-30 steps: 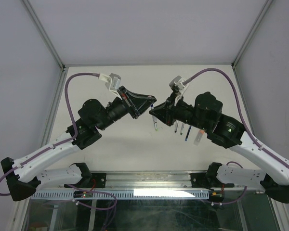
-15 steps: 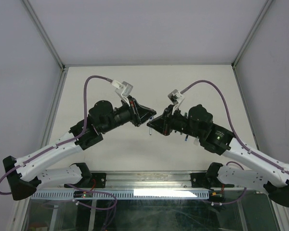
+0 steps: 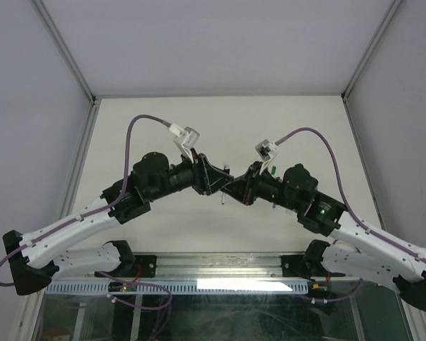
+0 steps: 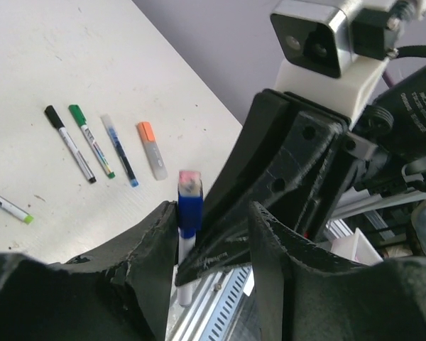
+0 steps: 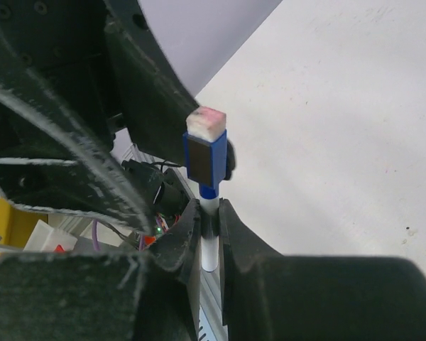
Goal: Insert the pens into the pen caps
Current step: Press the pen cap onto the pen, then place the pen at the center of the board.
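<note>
My right gripper (image 5: pixel 209 213) is shut on the white barrel of a pen (image 5: pixel 209 245), held upright. A blue cap (image 5: pixel 204 160) with a pale end sits on the pen's top. In the left wrist view the same blue cap (image 4: pixel 189 207) and pen (image 4: pixel 184 273) stand against my left gripper's (image 4: pixel 209 220) left finger (image 4: pixel 153 245). The jaws stand wide apart, with the right gripper's black finger between them. In the top view the left gripper (image 3: pixel 219 179) and right gripper (image 3: pixel 234 190) meet above the table's middle.
On the table in the left wrist view lie a black-capped pen (image 4: pixel 69 143), a green-capped pen (image 4: pixel 91 141), a blue-tipped pen (image 4: pixel 118 150), an orange-capped marker (image 4: pixel 151 150) and a green-tipped pen (image 4: pixel 8 207). The right arm (image 3: pixel 319 209) covers most of them from above.
Both arms have swung toward the near edge. The grippers, apart a second ago, now meet, and the pen has moved down with the right gripper.
</note>
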You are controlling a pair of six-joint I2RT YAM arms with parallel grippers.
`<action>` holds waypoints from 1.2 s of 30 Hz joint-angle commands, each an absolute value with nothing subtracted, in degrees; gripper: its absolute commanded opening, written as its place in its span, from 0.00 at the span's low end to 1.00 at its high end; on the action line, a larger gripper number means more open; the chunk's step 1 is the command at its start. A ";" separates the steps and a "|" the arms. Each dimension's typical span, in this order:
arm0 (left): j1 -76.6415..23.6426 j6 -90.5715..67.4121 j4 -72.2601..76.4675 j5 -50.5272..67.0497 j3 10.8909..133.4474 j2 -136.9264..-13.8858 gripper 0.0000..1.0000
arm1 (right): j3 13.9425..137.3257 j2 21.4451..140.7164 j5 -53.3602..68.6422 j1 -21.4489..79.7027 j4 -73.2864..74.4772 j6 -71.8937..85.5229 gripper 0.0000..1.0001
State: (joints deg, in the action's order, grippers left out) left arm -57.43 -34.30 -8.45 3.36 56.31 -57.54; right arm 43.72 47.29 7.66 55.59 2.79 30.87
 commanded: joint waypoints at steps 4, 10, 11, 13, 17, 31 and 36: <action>-58.61 -34.40 -13.32 3.03 58.60 -53.86 0.50 | 41.31 43.28 -1.64 54.71 3.41 34.20 0.00; -52.83 -34.05 -19.65 0.10 58.55 -54.10 0.55 | 43.37 45.40 -10.71 54.51 16.92 36.93 0.00; -51.80 -33.79 -20.75 -0.06 58.56 -54.32 0.55 | 44.51 46.86 -12.28 54.26 19.95 37.49 0.00; -49.86 -33.07 -22.33 -0.15 58.27 -54.64 0.56 | 47.23 50.55 -14.43 53.09 25.51 38.16 0.00; -46.92 -30.95 -24.73 -0.23 57.75 -55.05 0.58 | 52.33 61.07 -13.39 47.76 32.63 38.21 0.00; -46.32 -28.76 -31.71 -2.72 54.79 -51.49 0.67 | 63.52 90.35 -12.98 32.47 32.77 34.37 0.00; -46.32 -28.46 -32.81 -3.12 54.73 -50.77 0.67 | 66.49 97.42 -12.77 30.54 33.29 33.10 0.01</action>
State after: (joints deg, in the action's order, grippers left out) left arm -46.44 -30.02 -32.60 -1.69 54.39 -52.25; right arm 62.81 94.56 -11.79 31.73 33.26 34.81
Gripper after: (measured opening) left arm 0.669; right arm 0.115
